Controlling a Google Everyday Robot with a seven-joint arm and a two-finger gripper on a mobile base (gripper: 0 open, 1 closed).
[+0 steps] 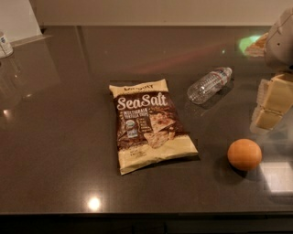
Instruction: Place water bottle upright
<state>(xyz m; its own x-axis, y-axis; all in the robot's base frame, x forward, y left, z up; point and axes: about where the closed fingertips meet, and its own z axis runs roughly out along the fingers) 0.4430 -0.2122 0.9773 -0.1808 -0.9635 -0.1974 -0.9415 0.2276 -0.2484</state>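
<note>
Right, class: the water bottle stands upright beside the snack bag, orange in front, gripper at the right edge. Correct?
No. The camera view shows the water bottle lying on its side, not upright. It is beside the snack bag, the orange nearer the front, the gripper at the right edge.

You are looking at what reads as a kitchen or break-room counter. The dark, glossy, speckled worktop (55,151) runs back to a plain pale wall (160,11) and mirrors the ceiling lights. What lies on it is food and drink: a Sea Salt snack bag (151,125), an orange (244,154) and a water bottle (209,84). Your end effector (274,104) sits at the right edge, above the worktop.
</note>
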